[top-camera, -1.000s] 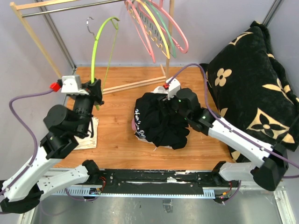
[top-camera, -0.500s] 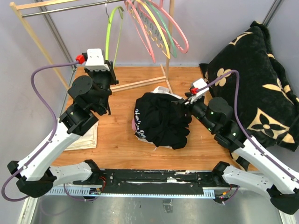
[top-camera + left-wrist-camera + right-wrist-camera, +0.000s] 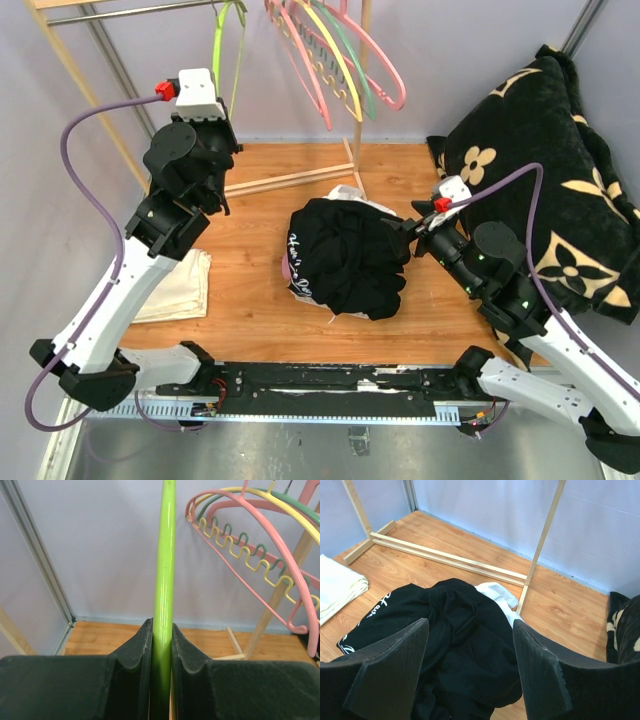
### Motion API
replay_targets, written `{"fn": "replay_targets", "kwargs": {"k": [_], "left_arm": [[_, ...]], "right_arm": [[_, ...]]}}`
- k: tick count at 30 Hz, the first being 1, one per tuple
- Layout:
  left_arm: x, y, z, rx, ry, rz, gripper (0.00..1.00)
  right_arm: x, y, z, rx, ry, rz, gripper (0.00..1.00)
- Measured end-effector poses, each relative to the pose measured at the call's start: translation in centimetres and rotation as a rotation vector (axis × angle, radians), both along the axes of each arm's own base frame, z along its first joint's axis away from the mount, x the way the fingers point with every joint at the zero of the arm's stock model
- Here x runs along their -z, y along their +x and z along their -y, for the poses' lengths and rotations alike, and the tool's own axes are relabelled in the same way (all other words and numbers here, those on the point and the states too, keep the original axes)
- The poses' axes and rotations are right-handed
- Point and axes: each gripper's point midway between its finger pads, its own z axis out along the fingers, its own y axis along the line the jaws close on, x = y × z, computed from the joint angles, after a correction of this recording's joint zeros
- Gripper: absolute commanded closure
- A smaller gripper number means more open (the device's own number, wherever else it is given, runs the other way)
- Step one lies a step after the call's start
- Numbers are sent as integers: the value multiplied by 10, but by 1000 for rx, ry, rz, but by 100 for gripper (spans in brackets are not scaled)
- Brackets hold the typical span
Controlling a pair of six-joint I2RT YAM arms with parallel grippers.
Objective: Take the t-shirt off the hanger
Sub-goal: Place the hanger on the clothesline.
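Left pincer [image 3: 161, 645]: both fingers [image 3: 135, 655] pressed tight against the lime-green hanger [image 3: 165, 555], gripping one straight bar of it with no gap visible. In the left wrist view the bar runs vertically up from between the fingers. In the top view the left arm is raised high at rear left. The hanger's upper end meets the metal rack rail [image 3: 130, 11] at the frame edge. Its hook is cropped there, so cannot confirm whether it sits on the rail. The hanger is bare.

Black t-shirt [image 3: 345, 255]: off the hanger, lying in a crumpled heap on the wooden desk [image 3: 250, 300], approx. centre, fwd of the rack's wooden base bar [image 3: 290, 180]. White lettering shows on its left edge. A white garment [image 3: 495, 592] protrudes from beneath its rear side.

Right pincer [image 3: 470, 625]: jaws spread wide, nothing between them. It hovers just beside the heap's right side, pointing at it. Contact with the fabric is unclear in the top view.

Other items:
- Bunch of pink, yellow and green hangers [image 3: 340, 60] hung at rear centre, well apart from the lime-green one.
- Folded cream cloth [image 3: 180, 285] on the desk at left, partly under the left arm.
- Black blanket w/ beige flower print [image 3: 540, 170] piled at right.
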Motion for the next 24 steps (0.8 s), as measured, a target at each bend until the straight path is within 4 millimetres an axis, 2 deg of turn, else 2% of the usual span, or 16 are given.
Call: {"fn": "replay_targets", "kwargs": {"k": [8,13,17,24], "left_arm": [[1,24,-11,-15,6,-20,100],[9,40,-16,-19,1,-39,99],[14,45,-15,-9,-3,-49,100],[11,47,-19,-1,-10,-39,99]], "right_arm": [[-7,-6,8,7,12,23,29],[-8,-5,11,19,7,31,29],[-8,-4,12,24,3,32,29],[-7,-4,12,26,-1,33,29]]}}
